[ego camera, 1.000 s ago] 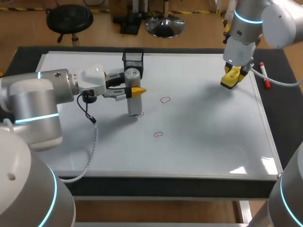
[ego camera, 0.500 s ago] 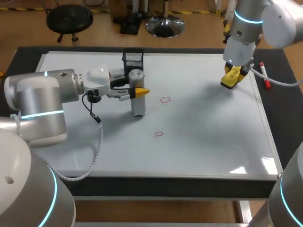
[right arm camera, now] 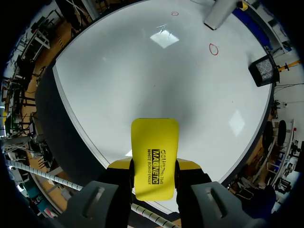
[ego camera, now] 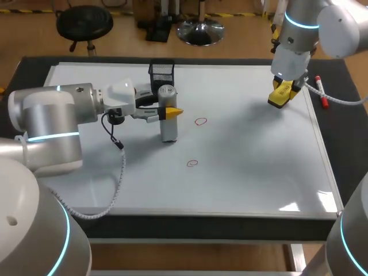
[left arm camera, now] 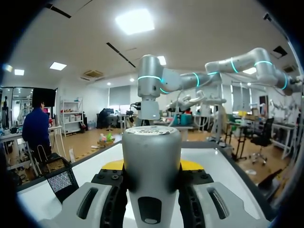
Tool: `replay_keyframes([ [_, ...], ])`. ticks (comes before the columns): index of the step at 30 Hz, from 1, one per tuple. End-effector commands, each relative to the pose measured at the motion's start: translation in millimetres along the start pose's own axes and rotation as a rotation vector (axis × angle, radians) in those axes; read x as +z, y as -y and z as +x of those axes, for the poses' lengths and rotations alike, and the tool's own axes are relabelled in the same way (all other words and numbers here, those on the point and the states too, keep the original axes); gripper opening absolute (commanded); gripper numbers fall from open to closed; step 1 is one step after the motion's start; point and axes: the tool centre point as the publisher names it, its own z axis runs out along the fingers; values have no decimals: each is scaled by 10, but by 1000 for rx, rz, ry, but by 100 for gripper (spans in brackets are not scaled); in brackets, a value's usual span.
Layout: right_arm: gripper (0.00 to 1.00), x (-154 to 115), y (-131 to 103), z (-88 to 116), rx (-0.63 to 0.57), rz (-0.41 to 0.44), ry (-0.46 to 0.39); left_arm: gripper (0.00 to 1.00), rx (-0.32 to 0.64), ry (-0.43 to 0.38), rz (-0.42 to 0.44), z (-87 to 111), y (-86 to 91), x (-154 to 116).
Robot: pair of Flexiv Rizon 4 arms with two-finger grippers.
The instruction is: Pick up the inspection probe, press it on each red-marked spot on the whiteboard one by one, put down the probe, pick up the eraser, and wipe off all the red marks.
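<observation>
My left gripper (ego camera: 168,112) is shut on the grey cylindrical probe (ego camera: 167,123), which stands upright with its foot on the whiteboard (ego camera: 247,149). In the left wrist view the probe (left arm camera: 152,161) fills the gap between the fingers of that gripper (left arm camera: 152,167). Two red marks lie bare: one (ego camera: 200,121) right of the probe, one (ego camera: 192,163) nearer the front. Over the board's far right, my right gripper (ego camera: 282,94) is shut on the yellow eraser (ego camera: 280,98). The right wrist view shows the eraser (right arm camera: 155,156) in the right gripper (right arm camera: 154,167), the probe (right arm camera: 219,14) and both marks (right arm camera: 213,48).
A black mesh basket (ego camera: 161,72) stands on the board just behind the probe. A red marker pen (ego camera: 321,92) lies on the dark mat beyond the board's right edge, close to my right gripper. A cable hangs from my left wrist (ego camera: 118,155).
My left arm has carried the probe a little to the right, and its foot now covers the red mark that showed beside it a second ago. The right arm has not moved.
</observation>
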Motion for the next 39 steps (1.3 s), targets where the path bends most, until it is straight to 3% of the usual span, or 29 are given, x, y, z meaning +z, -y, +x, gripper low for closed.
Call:
replay_keyframes([
  [1, 0, -7, 7, -2, -2, 1, -4, 0, -3, 3, 4, -8, -19, 19],
  [18, 0, -7, 7, -2, -2, 1, -4, 0, -16, 11, -1, -14, -41, 8],
  [22, 0, -7, 7, -2, -2, 1, -4, 0, -8, 26, 2, 1, 27, -37],
  [39, 0, -7, 7, -2, -2, 1, -4, 0, 3, 231, 18, 63, 285, -651],
])
